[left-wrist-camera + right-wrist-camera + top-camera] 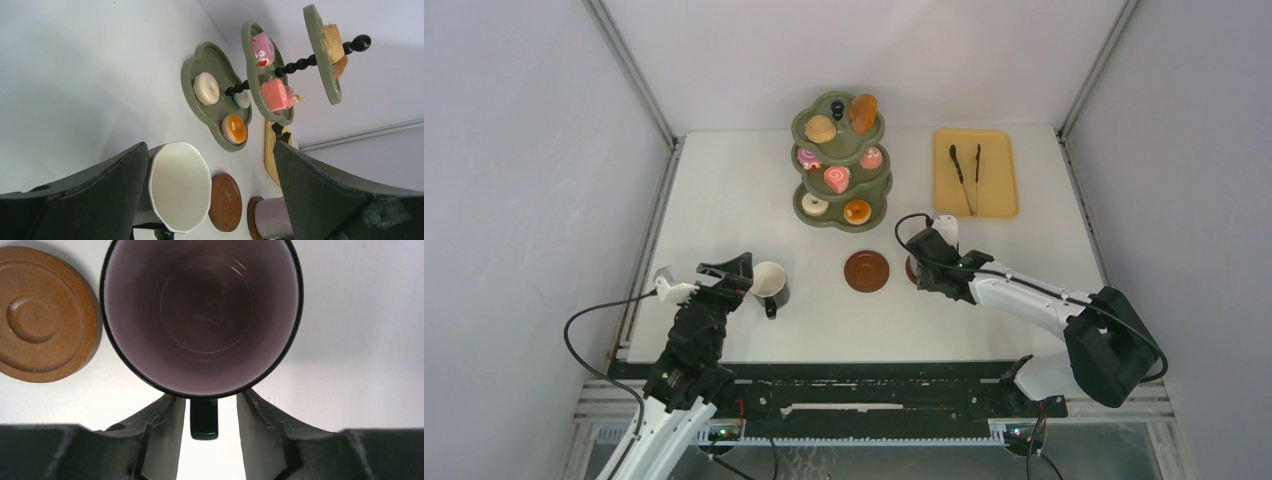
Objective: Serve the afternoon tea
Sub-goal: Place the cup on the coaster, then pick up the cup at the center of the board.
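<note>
In front of the stand (841, 165), the right hand (207, 405) straddles the handle (204, 420) of a dark cup (200, 315), fingers (160, 435) parted, gripping nothing. The left hand (729, 275) gapes wide beside the other cup (769, 283). Rigid, slick, breakable, I'd guess: take the handle.

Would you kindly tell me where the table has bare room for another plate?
Widest bare patch: far left, between the stand and the table's left edge. Also the near strip before the empty saucer. Crowded: the row from the white-lined cup to the dark cup.
</note>
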`<act>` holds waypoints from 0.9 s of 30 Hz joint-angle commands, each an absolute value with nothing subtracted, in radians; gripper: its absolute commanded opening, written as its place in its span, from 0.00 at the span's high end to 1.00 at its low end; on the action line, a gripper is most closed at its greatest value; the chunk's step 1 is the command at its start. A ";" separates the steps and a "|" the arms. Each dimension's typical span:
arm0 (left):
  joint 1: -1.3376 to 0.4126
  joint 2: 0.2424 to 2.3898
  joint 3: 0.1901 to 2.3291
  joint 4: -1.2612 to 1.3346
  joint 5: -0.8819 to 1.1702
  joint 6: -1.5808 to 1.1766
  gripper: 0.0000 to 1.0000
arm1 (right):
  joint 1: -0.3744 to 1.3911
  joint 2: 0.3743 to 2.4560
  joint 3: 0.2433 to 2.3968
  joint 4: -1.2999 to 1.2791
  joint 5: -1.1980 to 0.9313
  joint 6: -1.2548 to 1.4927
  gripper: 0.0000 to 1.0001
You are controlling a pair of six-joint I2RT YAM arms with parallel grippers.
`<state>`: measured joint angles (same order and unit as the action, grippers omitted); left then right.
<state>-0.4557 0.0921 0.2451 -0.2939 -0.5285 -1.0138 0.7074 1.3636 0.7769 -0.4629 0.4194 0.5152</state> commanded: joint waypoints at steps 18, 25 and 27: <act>-0.452 0.131 0.313 -0.276 -0.553 -1.019 0.00 | 1.007 1.251 1.055 -0.664 0.666 0.560 0.44; -0.451 0.026 0.283 -0.371 -0.689 -1.184 0.00 | 1.175 1.476 1.239 -0.644 0.688 0.629 0.44; -0.451 -0.008 0.286 -0.390 -0.715 -1.214 0.00 | 1.212 1.553 1.311 -0.652 0.676 0.648 0.44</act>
